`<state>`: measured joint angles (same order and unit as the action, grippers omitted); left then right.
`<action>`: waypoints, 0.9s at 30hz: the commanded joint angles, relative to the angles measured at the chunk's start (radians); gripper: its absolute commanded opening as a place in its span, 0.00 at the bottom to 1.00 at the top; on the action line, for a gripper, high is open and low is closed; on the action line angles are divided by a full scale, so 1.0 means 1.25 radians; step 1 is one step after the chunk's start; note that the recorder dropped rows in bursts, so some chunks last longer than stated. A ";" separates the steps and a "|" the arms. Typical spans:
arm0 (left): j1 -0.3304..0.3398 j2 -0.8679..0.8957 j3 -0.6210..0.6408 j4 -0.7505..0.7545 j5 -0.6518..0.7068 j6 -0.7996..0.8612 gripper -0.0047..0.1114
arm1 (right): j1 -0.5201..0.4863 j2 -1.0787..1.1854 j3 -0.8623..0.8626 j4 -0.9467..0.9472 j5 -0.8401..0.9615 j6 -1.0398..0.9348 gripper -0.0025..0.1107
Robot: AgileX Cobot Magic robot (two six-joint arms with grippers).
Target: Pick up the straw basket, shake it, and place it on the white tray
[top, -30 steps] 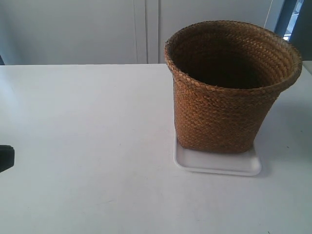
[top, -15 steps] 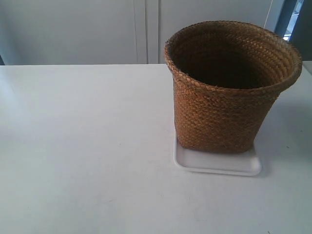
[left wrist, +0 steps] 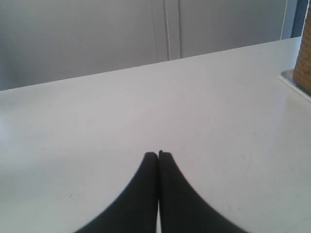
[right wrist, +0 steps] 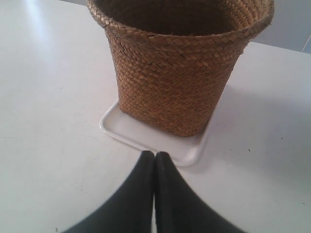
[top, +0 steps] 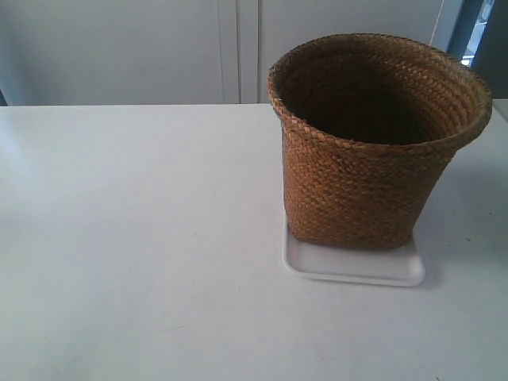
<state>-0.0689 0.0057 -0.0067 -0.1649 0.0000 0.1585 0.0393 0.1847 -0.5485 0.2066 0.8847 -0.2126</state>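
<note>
The brown straw basket (top: 373, 143) stands upright on the white tray (top: 349, 268), its flared rim wider than the tray. Neither arm shows in the exterior view. In the right wrist view the basket (right wrist: 180, 73) rests on the tray (right wrist: 146, 136), and my right gripper (right wrist: 155, 154) is shut and empty just short of the tray's near corner. My left gripper (left wrist: 158, 155) is shut with nothing in it over bare table, far from the basket (left wrist: 305, 53), of which only an edge shows beside the tray's corner (left wrist: 291, 78).
The white table (top: 135, 238) stretches wide around the tray. Grey cabinet doors (top: 238, 48) stand behind the table's far edge.
A dark arm tip at the exterior view's left edge one second ago has withdrawn out of that view. The basket and tray have not moved.
</note>
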 commanded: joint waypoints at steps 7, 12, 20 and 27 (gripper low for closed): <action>0.030 -0.005 0.005 0.003 0.028 0.000 0.04 | 0.002 -0.004 0.005 0.003 -0.003 -0.009 0.02; 0.030 -0.005 0.005 0.003 0.028 0.000 0.04 | 0.002 -0.004 0.005 0.003 -0.003 -0.009 0.02; 0.030 -0.005 0.005 0.003 0.024 0.000 0.04 | 0.002 -0.004 0.005 0.003 -0.003 -0.009 0.02; 0.030 -0.005 0.005 0.003 0.024 0.000 0.04 | 0.002 -0.004 0.005 0.003 -0.003 -0.009 0.02</action>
<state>-0.0356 0.0040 -0.0045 -0.1618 0.0298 0.1585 0.0393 0.1847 -0.5485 0.2066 0.8847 -0.2126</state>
